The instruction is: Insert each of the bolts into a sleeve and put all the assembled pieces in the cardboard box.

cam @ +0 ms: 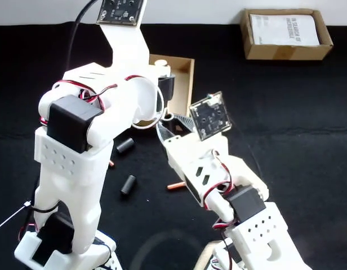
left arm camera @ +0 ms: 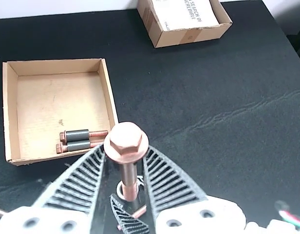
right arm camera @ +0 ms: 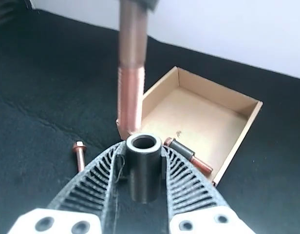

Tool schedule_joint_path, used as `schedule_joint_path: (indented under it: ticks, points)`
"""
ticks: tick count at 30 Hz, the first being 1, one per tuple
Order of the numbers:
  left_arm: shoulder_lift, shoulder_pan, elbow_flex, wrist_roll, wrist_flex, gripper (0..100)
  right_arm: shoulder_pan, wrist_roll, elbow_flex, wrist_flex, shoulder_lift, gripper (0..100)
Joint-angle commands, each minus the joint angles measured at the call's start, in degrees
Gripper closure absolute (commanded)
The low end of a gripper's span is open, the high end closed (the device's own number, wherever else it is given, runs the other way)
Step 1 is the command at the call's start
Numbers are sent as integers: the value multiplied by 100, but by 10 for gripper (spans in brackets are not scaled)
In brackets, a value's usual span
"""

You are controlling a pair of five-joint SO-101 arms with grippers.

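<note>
My left gripper is shut on a copper bolt, held upright with its hex head up. In the right wrist view that bolt hangs thread-down, its tip just above and slightly beside the rim of a black sleeve. My right gripper is shut on this sleeve, which stands upright with its bore open upward. Both grippers meet next to the cardboard box, which holds two assembled pieces. The high view shows the right gripper beside the box.
Two loose sleeves and a loose bolt lie on the black table between the arms. Another bolt lies near the box. A second cardboard box with a printed sheet stands at the back right.
</note>
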Motion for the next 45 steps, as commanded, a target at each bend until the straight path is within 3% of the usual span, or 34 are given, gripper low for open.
schedule_joint_path:
  ticks: [1,16,26,36,45]
  points:
    - [-171,40,4,44,-79,992,84,0,-400,-110,22,992]
    - [-224,13,857,44,-703,992,84,0,-418,-84,4,992]
    - [-224,40,901,44,-642,992,84,0,-418,-84,4,992]
    - [-224,57,910,404,149,992,92,0,-418,-84,4,992]
    - [-198,391,910,70,703,989,92,9,-470,-84,4,992]
